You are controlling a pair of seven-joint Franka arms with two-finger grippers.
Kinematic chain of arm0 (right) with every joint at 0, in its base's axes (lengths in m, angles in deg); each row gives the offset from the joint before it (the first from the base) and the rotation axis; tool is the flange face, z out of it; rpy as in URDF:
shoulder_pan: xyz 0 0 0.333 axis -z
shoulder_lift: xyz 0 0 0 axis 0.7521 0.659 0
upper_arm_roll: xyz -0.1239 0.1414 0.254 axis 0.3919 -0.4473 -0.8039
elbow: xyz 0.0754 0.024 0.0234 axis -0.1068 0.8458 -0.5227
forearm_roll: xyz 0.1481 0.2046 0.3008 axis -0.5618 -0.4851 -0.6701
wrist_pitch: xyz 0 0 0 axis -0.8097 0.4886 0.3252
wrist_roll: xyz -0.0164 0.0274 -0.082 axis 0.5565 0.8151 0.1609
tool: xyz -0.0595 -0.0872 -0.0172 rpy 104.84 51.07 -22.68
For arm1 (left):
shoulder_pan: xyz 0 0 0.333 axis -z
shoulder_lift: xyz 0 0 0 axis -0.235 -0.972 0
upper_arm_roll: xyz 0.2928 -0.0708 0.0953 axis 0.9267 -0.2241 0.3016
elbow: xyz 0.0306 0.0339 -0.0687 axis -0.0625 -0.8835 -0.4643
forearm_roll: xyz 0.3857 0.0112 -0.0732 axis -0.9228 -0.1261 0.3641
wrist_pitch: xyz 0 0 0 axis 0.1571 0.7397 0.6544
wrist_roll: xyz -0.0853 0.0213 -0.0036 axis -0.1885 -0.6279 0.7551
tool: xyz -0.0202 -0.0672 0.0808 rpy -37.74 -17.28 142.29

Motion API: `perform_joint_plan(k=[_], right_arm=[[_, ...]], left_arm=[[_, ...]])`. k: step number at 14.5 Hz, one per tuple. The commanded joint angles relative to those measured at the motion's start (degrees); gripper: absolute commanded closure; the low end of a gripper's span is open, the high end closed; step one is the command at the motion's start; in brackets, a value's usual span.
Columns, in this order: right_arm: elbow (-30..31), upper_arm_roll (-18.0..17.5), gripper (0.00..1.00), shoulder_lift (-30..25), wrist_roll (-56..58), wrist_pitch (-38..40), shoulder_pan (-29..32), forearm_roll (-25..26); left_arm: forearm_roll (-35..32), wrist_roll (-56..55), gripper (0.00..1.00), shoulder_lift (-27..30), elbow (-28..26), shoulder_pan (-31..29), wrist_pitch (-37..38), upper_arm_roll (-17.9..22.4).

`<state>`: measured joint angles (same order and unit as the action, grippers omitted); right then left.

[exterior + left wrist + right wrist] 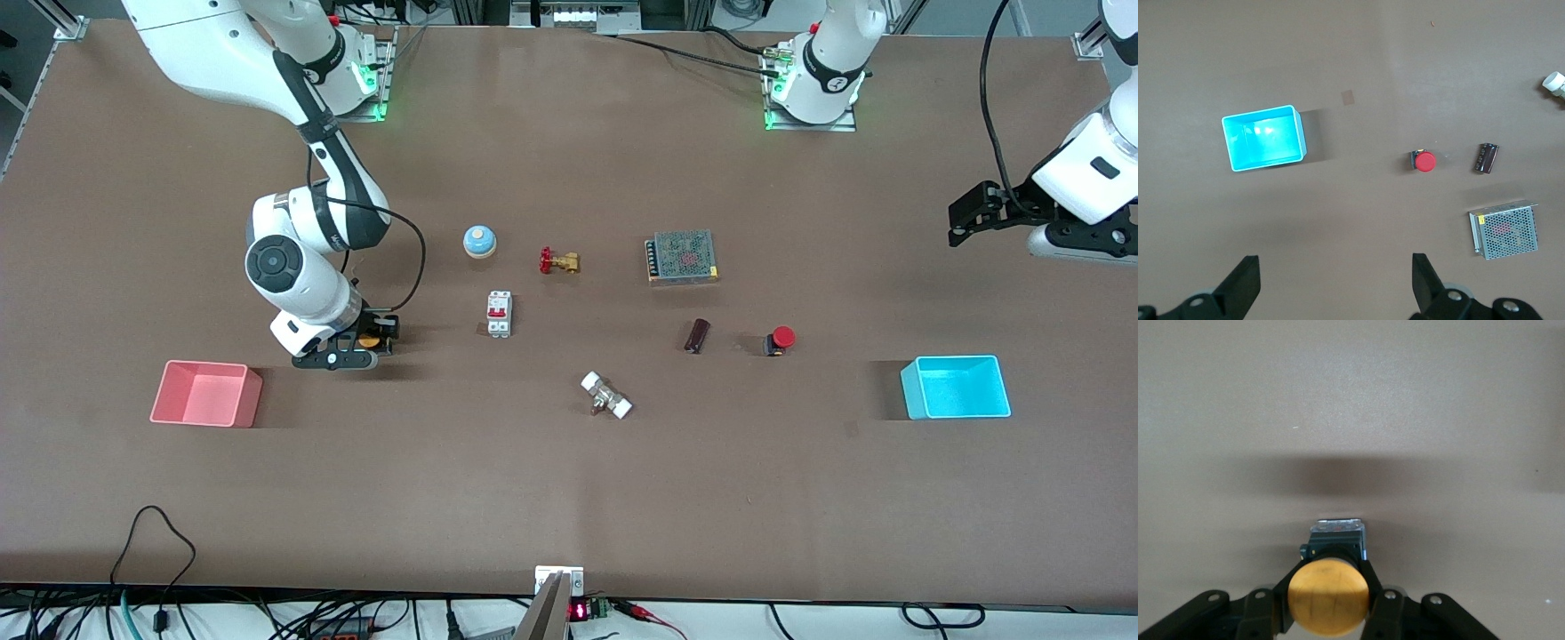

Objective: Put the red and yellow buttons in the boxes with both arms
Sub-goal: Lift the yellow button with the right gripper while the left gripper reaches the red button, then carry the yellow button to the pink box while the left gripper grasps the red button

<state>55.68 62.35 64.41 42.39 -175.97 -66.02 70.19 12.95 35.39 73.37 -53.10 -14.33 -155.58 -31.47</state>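
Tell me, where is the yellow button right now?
The yellow button sits between the fingers of the right tool, low at the table, between the pink box and the white breaker.

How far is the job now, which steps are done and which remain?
Nothing is done: the pink box and cyan box hold no button. In hand: the right claw is shut on the yellow button. Left: the red button sits on the table, and the left claw hangs open above the table.

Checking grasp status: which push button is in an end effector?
The orange-yellow-capped button, gripped by the right end effector; the red-capped button sits free on the table.
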Motion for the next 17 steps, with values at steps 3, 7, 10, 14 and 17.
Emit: perform_joint_plan(k=[3, 7, 10, 14, 17], right_arm=[[-0.01, -0.14, 0.73, -0.05, -0.37, -0.42, -0.06, 0.82], [-0.8, -0.14, 0.73, -1.89, 0.15, 0.63, 0.02, 0.82], [-4.39, -0.14, 0.73, -4.18, 0.59, 7.2, 1.42, 0.73], [-13.79, 0.12, 0.73, -5.15, 6.72, 18.01, 7.56, 0.56], [-19.51, 0.39, 0.73, -4.54, 8.5, 24.0, 11.0, 0.64]], left_arm=[[-0.07, 0.49, 0.0, -4.78, 1.57, 1.0, 4.54, -0.84], [0.11, -4.24, 0.0, -11.55, 1.49, 3.64, -0.34, -1.37], [0.02, -8.82, 0.0, -17.95, 0.52, 5.92, -8.16, -1.28], [0.02, -11.64, 0.01, -22.46, -3.68, 7.15, -18.88, -1.28], [-0.07, -14.63, 0.03, -22.81, -13.43, 9.09, -33.98, -1.28]])
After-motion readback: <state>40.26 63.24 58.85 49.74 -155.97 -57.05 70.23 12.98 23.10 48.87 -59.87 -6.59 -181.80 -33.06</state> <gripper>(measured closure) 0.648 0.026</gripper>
